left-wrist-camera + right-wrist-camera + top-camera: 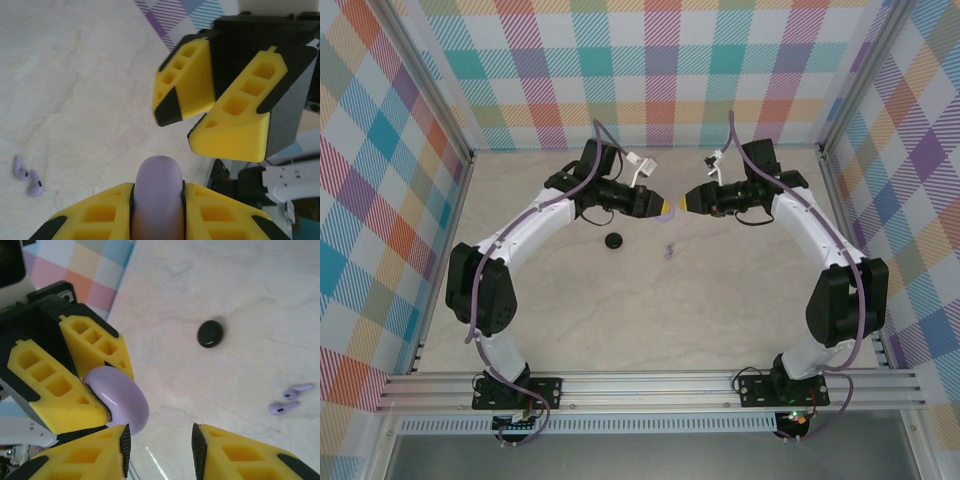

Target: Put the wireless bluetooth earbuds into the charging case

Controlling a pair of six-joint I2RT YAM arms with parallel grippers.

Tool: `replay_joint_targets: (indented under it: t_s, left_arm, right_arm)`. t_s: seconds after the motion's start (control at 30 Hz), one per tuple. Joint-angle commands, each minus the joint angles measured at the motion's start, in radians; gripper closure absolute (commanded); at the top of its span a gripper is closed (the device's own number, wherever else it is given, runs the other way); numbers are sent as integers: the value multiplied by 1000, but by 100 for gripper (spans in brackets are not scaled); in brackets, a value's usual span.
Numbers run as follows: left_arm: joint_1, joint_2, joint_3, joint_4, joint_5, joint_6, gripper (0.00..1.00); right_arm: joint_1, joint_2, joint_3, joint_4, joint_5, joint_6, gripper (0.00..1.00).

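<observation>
Your left gripper (158, 192) pinches the lavender case (158, 172) at bottom centre; your right gripper (159, 442) stands part open, holding nothing. The earbuds (27, 177) lie lower left on the table (75, 75), so probably best to hold the case level and steady before reaching.

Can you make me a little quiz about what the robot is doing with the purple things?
1. True or false: the left gripper is shut on the lavender case.
2. Fill in: the right gripper has its jaws ____.
3. Where do the two lavender earbuds lie? A inside the lavender case; B on the table; C in the right gripper.
Key: 1 true; 2 open; 3 B.
</observation>
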Motion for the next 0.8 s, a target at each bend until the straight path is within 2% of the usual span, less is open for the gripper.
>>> replay_joint_targets:
  t_s: [0.0, 0.1, 0.27, 0.57, 0.77]
  left_arm:
    - [6, -39, 65, -149, 123, 143, 86]
    - [5, -40, 100, -177, 186, 165, 87]
    - [0, -49, 147, -214, 211, 184, 86]
    - [-7, -53, 178, -219, 206, 174, 86]
    - [-12, -53, 186, -220, 191, 167, 85]
  right_arm:
    - [6, -55, -14, 37, -138, -86, 56]
    - [8, -76, -16, 28, -198, -113, 50]
    - [21, -70, -3, -17, -249, -150, 47]
    - [78, -37, 12, -25, -303, -170, 48]
    - [107, -16, 25, -21, -326, -171, 54]
